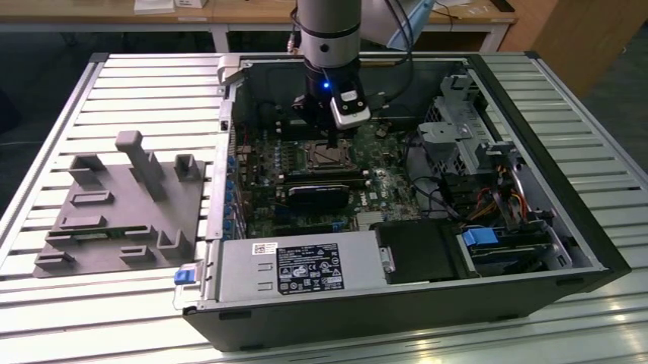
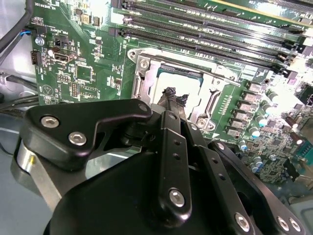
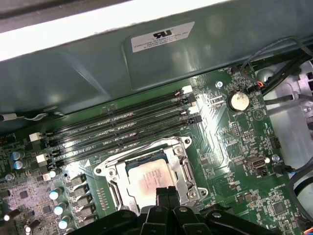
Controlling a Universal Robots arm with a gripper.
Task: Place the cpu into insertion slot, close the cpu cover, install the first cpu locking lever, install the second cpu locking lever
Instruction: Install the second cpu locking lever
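Jaws: gripper (image 3: 164,193) hangs directly above the socket; in both wrist views the two black fingertips (image 2: 171,95) look pressed together with nothing between them, tips just over the chip's near edge.
Cpu: cpu (image 3: 149,178) lies flat and square inside the insertion slot (image 3: 110,196), silvery top facing up, apparently seated.
Cover: cpu cover (image 3: 182,169) seems to lie down around the chip as a silvery frame with its window over the lid, though whether it is fully flat I cannot tell.
Step in hand: by my reading, placement is done and the work stands at the cover and the locking levers; whether either lever is latched is unclear.
Next move calls for: a short, controlled press or hook at the frame's edge, judged from how low the tips sit.
Edges: long memory slots (image 3: 122,129) run just beside one side of the socket; capacitors (image 3: 56,196) stand near another.
Open room: computer case (image 1: 567,220) walls stand well apart from the arm; the black fan housing (image 1: 319,196) sits near the socket in the exterior view.
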